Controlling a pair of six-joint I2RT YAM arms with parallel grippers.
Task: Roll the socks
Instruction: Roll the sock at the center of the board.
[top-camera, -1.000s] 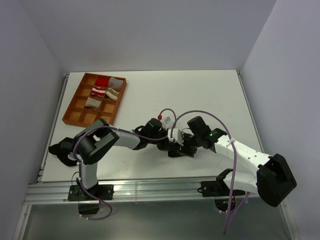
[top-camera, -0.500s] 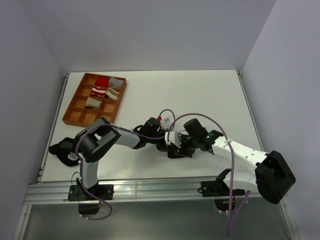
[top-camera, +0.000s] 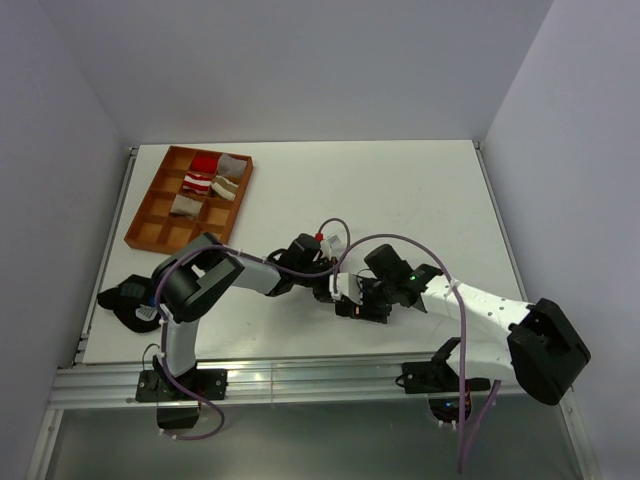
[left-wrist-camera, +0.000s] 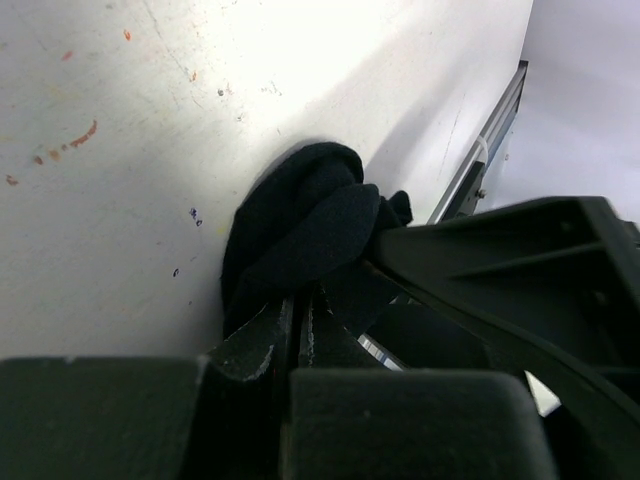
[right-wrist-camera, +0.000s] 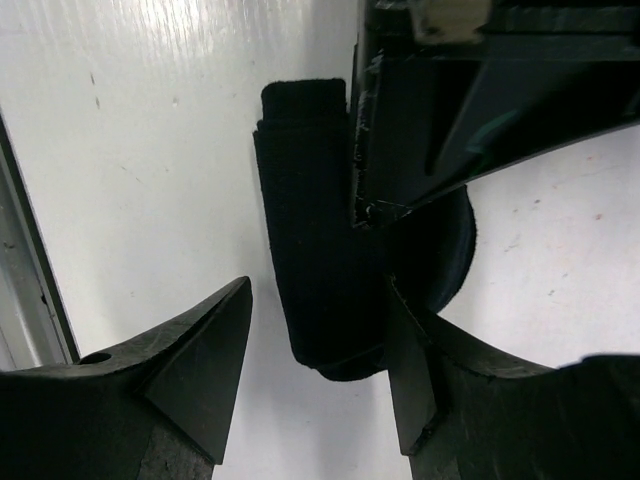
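The black sock (right-wrist-camera: 310, 260) lies on the table (top-camera: 400, 200) near the front edge, btwn the two arms — a half-rolled bundle. In the right wrist view its long axis runs straight away from the camera, i.e. in line w/ the fingers, not across them. The right gripper (right-wrist-camera: 318, 290) is wide, one finger on each side of the roll. The finger at picture left is apart from it; contact on the other side is hard to tell. The left gripper (left-wrist-camera: 297, 312) comes in from the opposite end, jaws nearly together w/ dark fabric pinched btwn them, so it looks to be holding the sock's loose end. Both hands are at the sock, but only the right is free to act. Judgement: the next move turns on that alignment — right closes across the roll's short width while left lets go of the end. If the roll skews, the fingers may catch only one fold.
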